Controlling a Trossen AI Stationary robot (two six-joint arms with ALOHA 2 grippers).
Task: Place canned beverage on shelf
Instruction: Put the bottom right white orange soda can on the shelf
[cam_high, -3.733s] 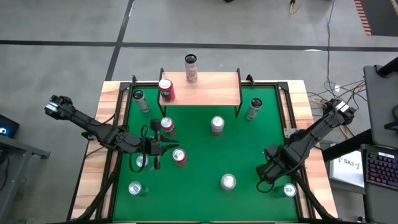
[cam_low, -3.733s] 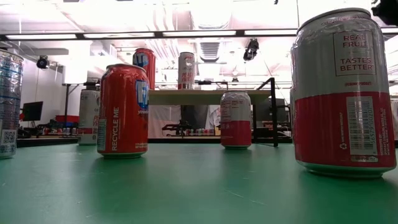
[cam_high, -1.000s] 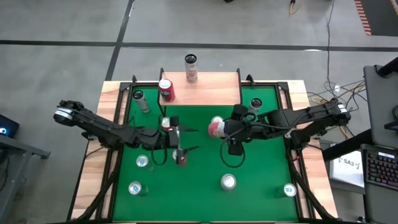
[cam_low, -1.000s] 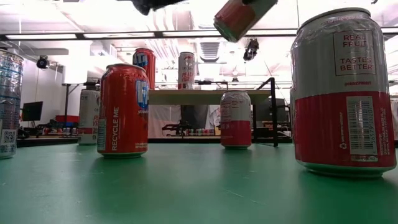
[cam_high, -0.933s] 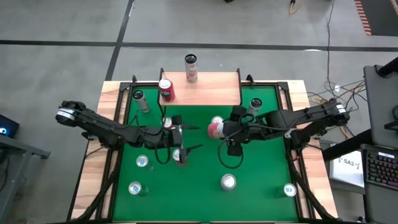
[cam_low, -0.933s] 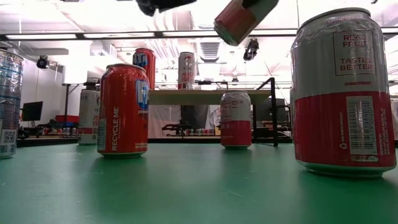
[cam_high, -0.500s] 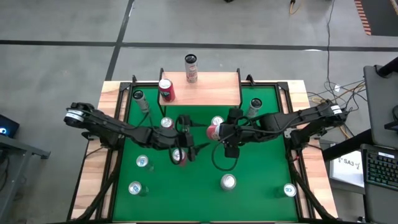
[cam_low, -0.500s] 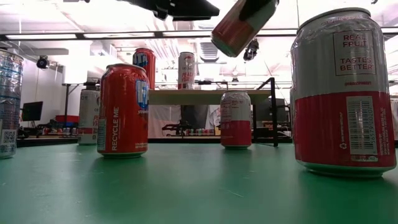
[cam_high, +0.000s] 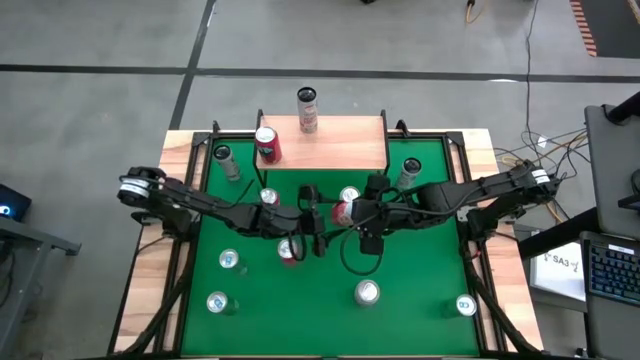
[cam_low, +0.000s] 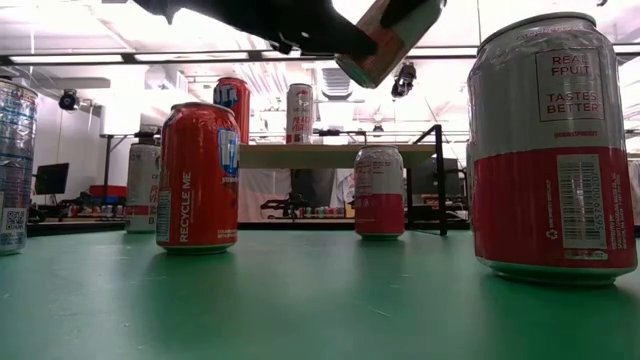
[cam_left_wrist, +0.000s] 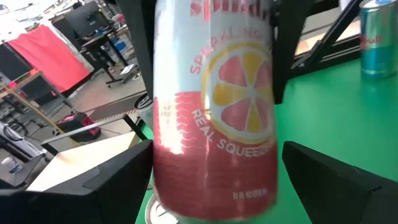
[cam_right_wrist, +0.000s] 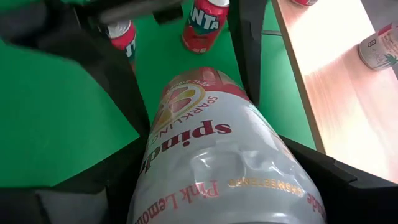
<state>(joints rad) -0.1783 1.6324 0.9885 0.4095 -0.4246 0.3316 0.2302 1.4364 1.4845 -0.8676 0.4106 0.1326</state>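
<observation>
A pink-and-white can hangs tilted above the middle of the green table, with my right gripper shut on it. My left gripper reaches in from the table's left, open. Its two fingers stand on either side of the can's red lower half, and I cannot tell whether they touch it. The shelf stands at the table's far edge. A red can and a pale can stand upright on its wooden top. My right gripper pinches the can's white upper half between its two fingers, one on each side of the wall. The fingers come from the table's right, slanting down, and the can runs along them. The can is lifted clear, tilted, red end lowest.
Several more cans stand upright on the green table: two near the shelf legs, one under my left arm, others along the near edge. Black rails frame the table.
My left gripper has gone toward the table's right and a little down, up to the held can, and its fingers now stand around the can's lower half. My right gripper has moved in from the table's right and up, and now holds the can lifted and tilted.
</observation>
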